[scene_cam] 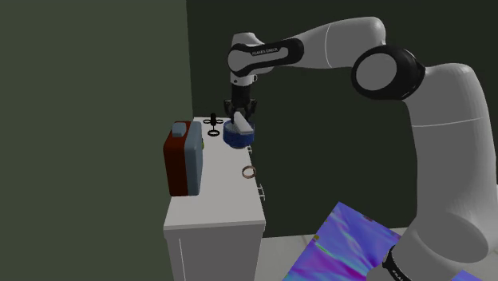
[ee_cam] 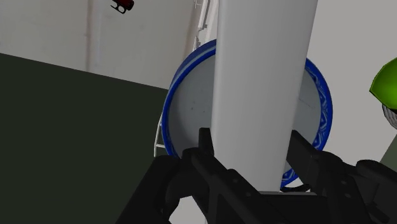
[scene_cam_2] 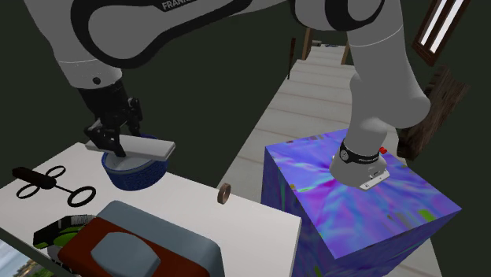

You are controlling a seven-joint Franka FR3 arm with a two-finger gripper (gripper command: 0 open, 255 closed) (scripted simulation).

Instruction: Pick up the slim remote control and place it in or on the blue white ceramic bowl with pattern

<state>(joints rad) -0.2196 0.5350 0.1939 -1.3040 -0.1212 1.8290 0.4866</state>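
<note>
Two black fingers (ee_cam: 205, 151) clasp one end of the slim pale grey remote control (ee_cam: 264, 83), its long axis level across the blue patterned bowl (ee_cam: 191, 108) directly beneath on the white desk (scene_cam_2: 204, 214), so a short lowering should suffice.

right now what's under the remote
The blue bowl, straight below the remote held in the jaws. Its pale inside shows on both sides; the middle strip is covered by the remote.

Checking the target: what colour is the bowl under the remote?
The bowl is blue-rimmed with a pale grey inside, clearest in the wrist view.
</note>
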